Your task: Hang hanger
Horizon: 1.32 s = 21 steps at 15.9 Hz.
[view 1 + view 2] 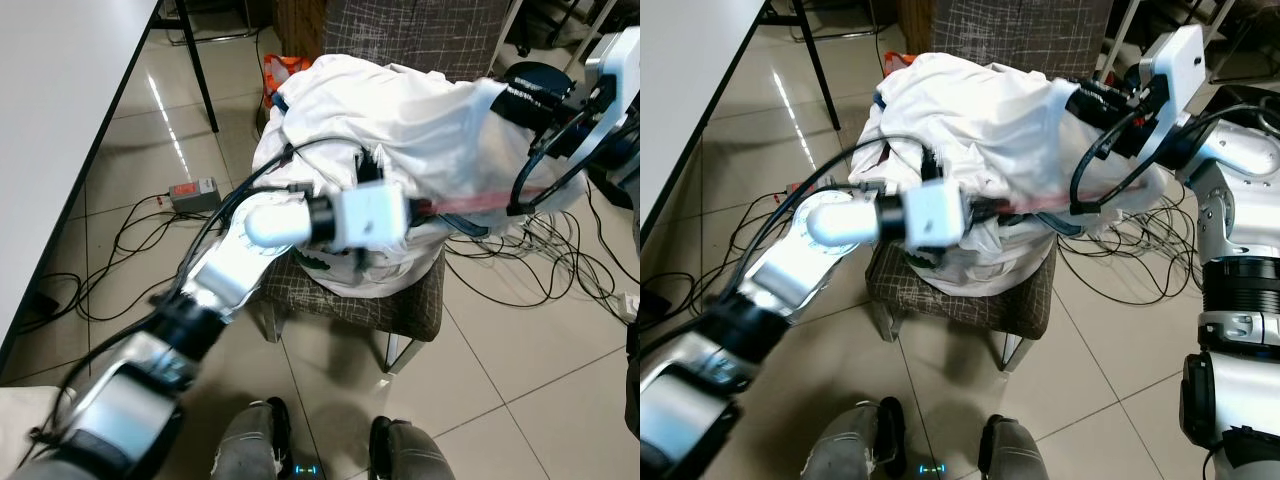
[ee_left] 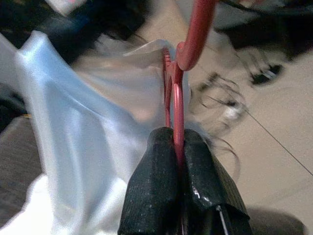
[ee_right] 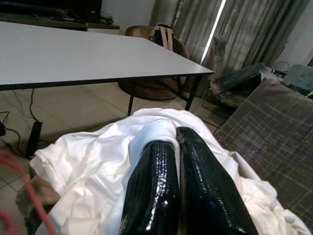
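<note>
A white garment [image 1: 400,110] lies heaped on a brown chair [image 1: 400,300]. My left gripper [image 2: 179,147] is shut on a red hanger [image 2: 178,93], whose hook curves away past the fingertips. In the eye views that gripper [image 1: 980,210] is at the front of the heap, and the hanger [image 1: 470,203] runs to the right over the cloth. My right gripper [image 3: 177,134] is shut on a fold of the garment [image 3: 98,152]. It holds the cloth at the heap's upper right [image 1: 1085,100]. Most of the hanger is clear of the fabric.
A white table [image 1: 60,100] stands on black legs to the left. Black cables [image 1: 130,240] sprawl over the tiled floor on both sides of the chair, by a grey box [image 1: 193,192]. An orange bag [image 1: 285,65] sits behind the chair. My feet [image 1: 330,450] are just before it.
</note>
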Motion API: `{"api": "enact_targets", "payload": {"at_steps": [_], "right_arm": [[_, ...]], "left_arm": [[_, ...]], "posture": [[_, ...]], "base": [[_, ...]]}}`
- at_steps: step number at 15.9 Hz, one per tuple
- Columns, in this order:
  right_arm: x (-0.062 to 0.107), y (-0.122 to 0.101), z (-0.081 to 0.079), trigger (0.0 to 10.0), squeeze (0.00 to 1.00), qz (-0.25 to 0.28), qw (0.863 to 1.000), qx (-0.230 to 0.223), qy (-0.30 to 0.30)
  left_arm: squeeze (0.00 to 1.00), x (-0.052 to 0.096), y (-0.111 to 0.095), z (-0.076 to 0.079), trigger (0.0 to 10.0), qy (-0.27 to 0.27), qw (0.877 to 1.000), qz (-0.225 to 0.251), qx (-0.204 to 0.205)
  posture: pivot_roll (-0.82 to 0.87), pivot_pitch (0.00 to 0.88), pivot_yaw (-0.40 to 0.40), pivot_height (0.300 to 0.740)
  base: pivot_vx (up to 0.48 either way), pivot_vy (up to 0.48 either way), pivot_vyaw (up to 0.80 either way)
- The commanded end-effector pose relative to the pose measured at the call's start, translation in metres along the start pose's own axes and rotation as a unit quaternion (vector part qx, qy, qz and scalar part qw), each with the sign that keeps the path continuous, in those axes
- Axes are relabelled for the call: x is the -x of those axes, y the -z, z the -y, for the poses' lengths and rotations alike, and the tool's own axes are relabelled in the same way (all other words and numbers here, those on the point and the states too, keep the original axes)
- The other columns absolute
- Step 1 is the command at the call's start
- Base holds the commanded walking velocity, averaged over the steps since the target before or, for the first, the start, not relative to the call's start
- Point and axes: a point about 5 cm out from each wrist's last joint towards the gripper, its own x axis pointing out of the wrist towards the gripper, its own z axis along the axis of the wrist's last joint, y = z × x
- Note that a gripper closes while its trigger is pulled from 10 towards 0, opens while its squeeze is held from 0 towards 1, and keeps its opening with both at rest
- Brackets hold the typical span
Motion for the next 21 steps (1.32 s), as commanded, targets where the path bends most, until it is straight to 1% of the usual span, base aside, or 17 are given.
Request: {"api": "enact_targets", "payload": {"at_steps": [1,2,3,4,6,9,11,12,17,18,19,21], "right_arm": [[0.006,-0.005,0.003,0.0,0.00,0.010,1.000,0.008,0.015],[0.009,-0.006,0.006,0.0,0.00,0.014,1.000,0.007,0.025],[0.011,-0.006,0.006,0.0,0.00,0.013,1.000,0.007,0.027],[0.014,-0.005,0.007,0.0,0.00,0.009,1.000,0.005,0.026],[0.014,-0.003,0.005,0.0,0.00,0.005,1.000,0.003,0.021],[0.010,-0.003,0.004,0.0,0.00,0.006,1.000,0.003,0.016],[0.007,-0.003,0.002,0.0,0.00,0.007,1.000,0.002,0.011],[0.006,-0.002,0.000,0.0,0.00,0.008,1.000,0.000,0.007],[0.005,-0.001,-0.001,0.0,0.00,0.008,1.000,-0.002,0.003],[0.005,-0.001,-0.002,0.0,0.00,0.008,1.000,-0.004,0.001],[0.004,0.000,-0.003,0.0,0.00,0.008,1.000,-0.004,0.000],[0.003,0.001,-0.004,0.0,0.00,0.008,1.000,-0.007,-0.003]], "left_arm": [[0.00,0.003,-0.006,-0.016,10.0,-0.047,0.999,0.017,0.005],[0.00,0.009,-0.005,-0.026,10.0,-0.085,0.995,0.023,0.036],[0.00,0.012,-0.004,-0.029,10.0,-0.095,0.994,0.025,0.040],[0.00,0.017,0.000,-0.029,10.0,-0.091,0.995,0.017,0.034],[0.00,0.017,0.001,-0.023,10.0,-0.063,0.998,0.014,0.005],[0.00,0.010,0.001,-0.012,10.0,-0.022,1.000,0.005,-0.012],[0.00,0.003,0.003,-0.009,10.0,-0.014,1.000,-0.005,-0.025],[0.00,-0.003,0.004,-0.007,10.0,-0.009,0.999,-0.013,-0.032],[0.00,-0.020,0.005,-0.014,10.0,-0.039,0.998,-0.037,-0.028],[0.00,-0.026,0.003,-0.016,10.0,-0.046,0.998,-0.033,-0.021],[0.00,-0.028,0.001,-0.015,10.0,-0.044,0.999,-0.026,-0.018],[0.00,-0.035,-0.002,-0.009,10.0,-0.036,0.999,-0.015,0.006]], "posture": [[-0.13,0.137,0.025,0.740],[-0.13,0.137,0.026,0.740],[-0.14,0.138,0.025,0.740],[-0.13,0.138,0.016,0.740],[-0.13,0.138,0.012,0.740],[-0.13,0.137,0.012,0.740],[-0.13,0.138,0.013,0.740],[-0.13,0.138,0.013,0.740],[-0.13,0.139,0.016,0.740],[-0.13,0.138,0.017,0.740],[-0.13,0.137,0.017,0.740],[-0.13,0.137,0.019,0.740]], "base": [[0.000,0.000,0.00],[0.000,0.000,0.00],[0.000,0.000,0.00],[0.000,0.000,0.00],[0.000,0.000,0.00],[0.000,0.000,0.00],[0.000,0.000,0.00],[0.000,0.000,0.00],[0.000,0.000,0.00],[0.000,0.000,0.00],[0.000,0.000,0.00],[0.000,0.000,0.00]]}}
